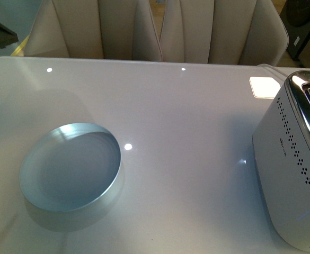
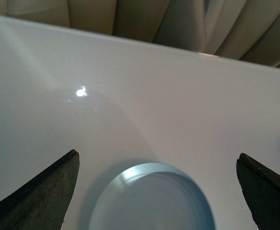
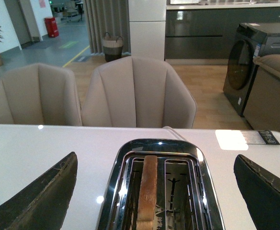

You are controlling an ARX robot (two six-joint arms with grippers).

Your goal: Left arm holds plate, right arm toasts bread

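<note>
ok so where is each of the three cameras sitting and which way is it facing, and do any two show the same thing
Front view: on the robot's body, looking down over the white table at the empty plate and the toaster; only the tip of the left gripper shows, at the upper left edge.
Left wrist view: on the left arm, above the plate, facing the chairs; both fingers of the open left gripper show.
Right wrist view: on the right arm, over the toaster, with the bread standing in one slot; the open right gripper frames it.
Shared: front and left wrist views both show the plate; front and right wrist views both show the toaster.

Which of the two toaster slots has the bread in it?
In the right wrist view, the bread stands on edge in the slot nearer the plate side of the toaster; the other slot shows only its bare wire guide.
</note>
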